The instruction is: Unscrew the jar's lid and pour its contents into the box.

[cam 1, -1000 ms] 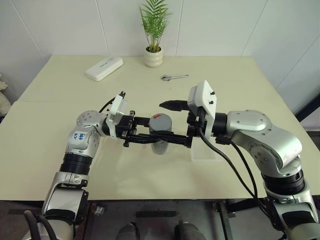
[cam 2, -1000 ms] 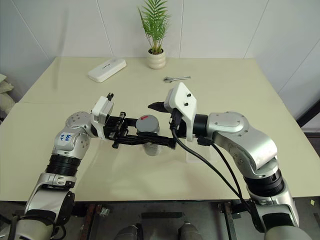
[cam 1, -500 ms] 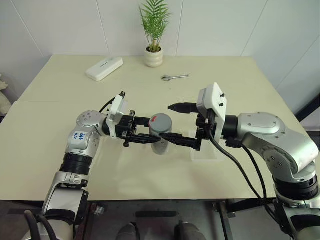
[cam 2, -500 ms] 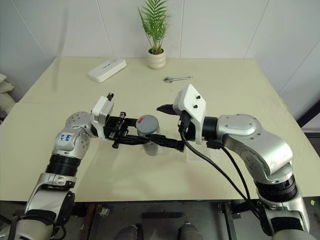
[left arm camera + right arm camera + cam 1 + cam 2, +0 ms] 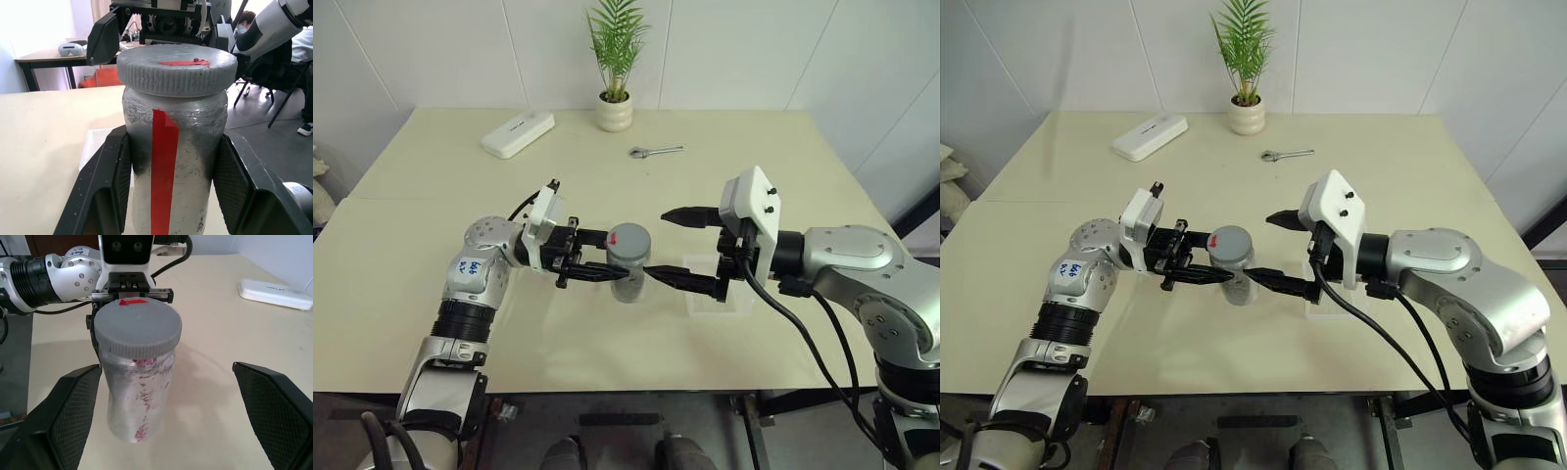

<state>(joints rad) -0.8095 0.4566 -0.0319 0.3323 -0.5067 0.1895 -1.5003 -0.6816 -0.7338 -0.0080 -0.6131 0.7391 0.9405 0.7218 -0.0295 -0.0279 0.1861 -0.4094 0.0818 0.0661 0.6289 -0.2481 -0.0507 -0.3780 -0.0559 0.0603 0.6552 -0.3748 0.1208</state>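
Jaws of the left gripper (image 5: 597, 271) are clamped on the jar (image 5: 627, 274); right gripper (image 5: 677, 247) jaws are spread wide, empty. For unscrewing, the lid (image 5: 627, 238) should be gripped squarely across its ribbed rim.

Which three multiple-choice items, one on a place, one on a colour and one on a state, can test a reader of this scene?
1. Where does the wrench lie?
A. inside the box
B. on the table near the plant pot
C. on the jar

2. What colour is the mark on the lid?
A. red
B. blue
C. green

3. How is the right hand?
A. shut on the lid
B. shut on the box
C. open

Key: 1 B, it lies just right of the plant pot; 2 A, red shows on the grey top; 3 C, its fingers stand wide apart, beside the jar that the left hand grips.
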